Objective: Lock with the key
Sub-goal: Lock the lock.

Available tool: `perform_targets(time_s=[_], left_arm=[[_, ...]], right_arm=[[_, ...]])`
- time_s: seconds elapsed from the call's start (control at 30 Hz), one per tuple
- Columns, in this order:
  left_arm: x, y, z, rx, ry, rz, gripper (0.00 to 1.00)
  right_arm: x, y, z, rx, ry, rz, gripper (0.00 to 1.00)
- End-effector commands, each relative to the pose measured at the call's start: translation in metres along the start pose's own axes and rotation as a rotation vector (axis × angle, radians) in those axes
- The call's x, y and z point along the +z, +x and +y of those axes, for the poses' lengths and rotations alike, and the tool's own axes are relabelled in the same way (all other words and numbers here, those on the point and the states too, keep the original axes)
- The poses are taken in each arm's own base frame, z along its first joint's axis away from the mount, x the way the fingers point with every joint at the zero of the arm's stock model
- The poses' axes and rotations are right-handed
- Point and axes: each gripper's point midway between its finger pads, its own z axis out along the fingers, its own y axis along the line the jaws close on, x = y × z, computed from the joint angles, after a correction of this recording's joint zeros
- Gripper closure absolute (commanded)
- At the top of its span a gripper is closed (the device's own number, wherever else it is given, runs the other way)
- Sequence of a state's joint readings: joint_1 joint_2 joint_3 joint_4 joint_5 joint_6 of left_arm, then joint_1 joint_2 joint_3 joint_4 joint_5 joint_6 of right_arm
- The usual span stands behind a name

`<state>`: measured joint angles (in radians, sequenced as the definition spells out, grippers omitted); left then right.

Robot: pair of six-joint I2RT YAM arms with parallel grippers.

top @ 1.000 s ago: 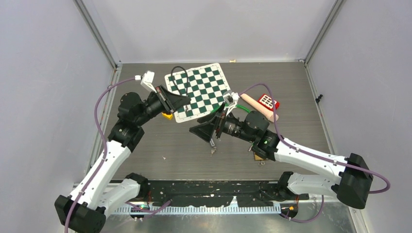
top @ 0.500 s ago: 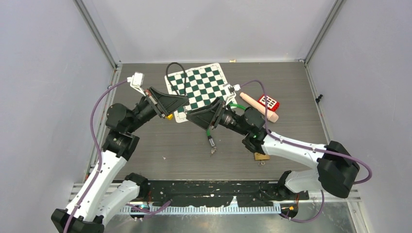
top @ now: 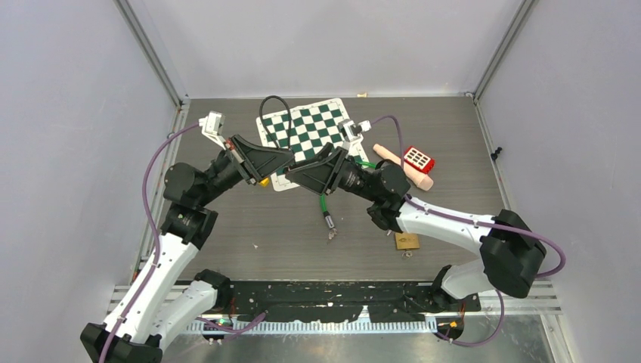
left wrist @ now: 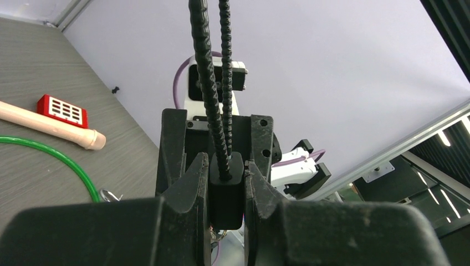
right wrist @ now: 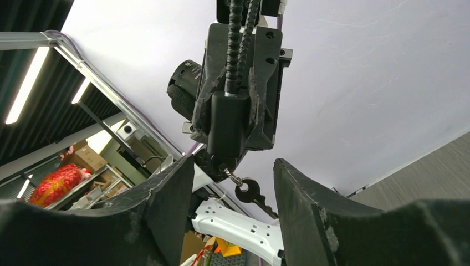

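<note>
Left end effector (left wrist: 226,185) clamps the lock (left wrist: 226,202), key (right wrist: 246,192) dangling.

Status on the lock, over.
Left claw shut on cable lock. Right claw open, facing it. Key dangling beneath lock. No obstruction seen.

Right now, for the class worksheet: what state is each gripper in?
Left gripper: closed on the black cable lock body.
Right gripper: open, holding nothing; the key hangs ahead, ungripped.
</note>
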<state>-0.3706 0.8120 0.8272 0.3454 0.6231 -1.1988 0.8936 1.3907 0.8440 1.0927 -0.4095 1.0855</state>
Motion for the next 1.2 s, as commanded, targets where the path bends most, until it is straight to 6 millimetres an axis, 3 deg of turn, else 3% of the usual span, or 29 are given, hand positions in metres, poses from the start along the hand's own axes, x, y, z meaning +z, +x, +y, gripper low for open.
perform_targets(time_s=[0.0,0.27,0.37,0.43,0.47,0.5,0.53,0.57,0.6,0.63,0.67,0.7,0.73,0.77,0.83,0.9,0.97,1.03,1.1,1.17], left_arm=[[-0.002,-0.005,-0.021,0.050,0.081,-0.013,1.00],[-0.002,-0.004,-0.019,0.057,0.083,-0.015,1.00],[-0.002,-0.004,-0.014,0.048,0.053,-0.017,1.00],[-0.002,-0.005,-0.005,0.054,-0.001,-0.016,1.00],[-0.003,-0.005,-0.001,0.059,-0.030,-0.017,1.00],[-0.004,-0.005,0.004,0.065,-0.057,-0.023,1.00],[-0.005,-0.006,0.008,0.076,-0.080,-0.032,1.00],[-0.006,-0.008,0.011,0.084,-0.101,-0.039,1.00],[-0.008,-0.009,0.013,0.098,-0.118,-0.044,1.00],[-0.009,-0.010,0.015,0.106,-0.135,-0.051,1.00],[-0.009,-0.012,0.018,0.114,-0.156,-0.062,1.00],[-0.010,-0.013,0.020,0.122,-0.171,-0.065,1.00],[-0.011,-0.014,0.022,0.127,-0.185,-0.068,1.00],[-0.012,-0.014,0.025,0.130,-0.197,-0.071,1.00],[-0.012,-0.013,0.029,0.130,-0.211,-0.070,1.00],[-0.011,-0.012,0.031,0.127,-0.212,-0.062,1.00],[-0.011,-0.012,0.029,0.137,-0.205,-0.056,1.00],[-0.011,-0.013,0.026,0.161,-0.200,-0.052,1.00],[-0.013,-0.013,0.025,0.190,-0.205,-0.051,1.00],[-0.015,-0.013,0.024,0.214,-0.204,-0.045,1.00]], right_arm=[[0.010,-0.015,0.030,0.001,-0.115,-0.027,0.41],[0.014,-0.013,0.037,0.080,-0.173,-0.014,0.69],[0.016,-0.012,0.034,0.065,-0.139,-0.003,0.89],[0.018,-0.004,0.013,0.041,-0.018,0.026,0.94],[0.018,-0.006,0.015,-0.023,-0.002,0.026,0.94],[0.017,0.002,0.000,-0.017,0.081,0.052,0.95],[0.019,0.000,0.002,-0.075,0.097,0.057,0.95],[0.015,0.007,-0.017,-0.071,0.194,0.081,0.95],[0.016,0.005,-0.016,-0.126,0.213,0.089,0.95],[0.010,0.011,-0.036,-0.127,0.316,0.113,0.95],[0.012,0.011,-0.037,-0.181,0.342,0.126,0.95],[0.003,0.014,-0.056,-0.196,0.450,0.140,0.95],[0.006,0.014,-0.056,-0.244,0.473,0.155,0.95],[-0.003,0.016,-0.072,-0.265,0.573,0.172,0.95],[-0.003,0.011,-0.084,-0.332,0.682,0.176,0.95],[-0.006,0.015,-0.092,-0.356,0.728,0.199,0.89],[-0.006,0.017,-0.087,-0.354,0.704,0.204,0.66],[-0.006,0.015,-0.074,-0.355,0.640,0.181,0.33],[-0.008,0.008,-0.057,-0.364,0.571,0.153,0.18],[-0.011,0.005,-0.042,-0.378,0.504,0.150,0.11]])
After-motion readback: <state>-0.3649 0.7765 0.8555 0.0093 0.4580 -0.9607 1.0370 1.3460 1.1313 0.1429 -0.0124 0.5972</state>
